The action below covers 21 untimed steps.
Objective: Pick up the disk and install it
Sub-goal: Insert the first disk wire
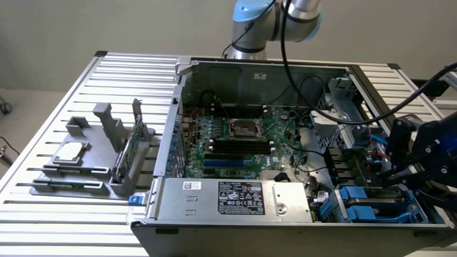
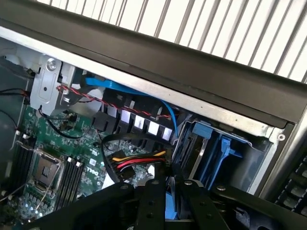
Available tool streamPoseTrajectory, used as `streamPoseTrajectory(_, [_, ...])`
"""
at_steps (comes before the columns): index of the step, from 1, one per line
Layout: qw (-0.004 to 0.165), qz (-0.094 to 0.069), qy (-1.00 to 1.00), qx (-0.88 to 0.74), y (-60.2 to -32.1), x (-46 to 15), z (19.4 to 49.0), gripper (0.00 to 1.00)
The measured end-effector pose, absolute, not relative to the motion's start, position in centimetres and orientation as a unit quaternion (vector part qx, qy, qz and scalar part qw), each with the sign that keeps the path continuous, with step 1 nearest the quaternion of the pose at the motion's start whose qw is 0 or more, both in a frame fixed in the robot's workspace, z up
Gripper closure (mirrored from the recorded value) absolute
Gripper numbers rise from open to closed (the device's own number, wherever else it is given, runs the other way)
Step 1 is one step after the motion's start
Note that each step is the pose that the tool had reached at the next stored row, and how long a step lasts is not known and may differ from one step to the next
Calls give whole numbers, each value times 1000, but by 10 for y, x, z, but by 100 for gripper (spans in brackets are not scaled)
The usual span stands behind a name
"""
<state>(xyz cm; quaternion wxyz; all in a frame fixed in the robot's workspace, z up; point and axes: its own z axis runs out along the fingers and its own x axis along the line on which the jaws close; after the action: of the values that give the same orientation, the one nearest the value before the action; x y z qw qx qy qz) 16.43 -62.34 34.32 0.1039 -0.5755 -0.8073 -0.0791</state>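
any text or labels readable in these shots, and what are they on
Little reads clearly in either view.
Black label on the silver power supply: rows of white print and marks, too small to read.
Small white sticker on the power supply: too small to read.
White lettering on the green motherboard in the wrist view: "DELL".
Pale sticker on the case's back wall: unreadable.

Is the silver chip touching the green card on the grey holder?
Apart. The exterior view shows the chip lying flat on the holder and the card standing on edge beside it, with bare holder between them.
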Motion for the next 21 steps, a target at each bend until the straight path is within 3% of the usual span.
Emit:
streamPoseTrajectory(10, [100, -65, -782, -611, -624, 165, 344, 82])
streamPoseTrajectory(21, [78, -43, -764, -639, -624, 165, 345, 82])
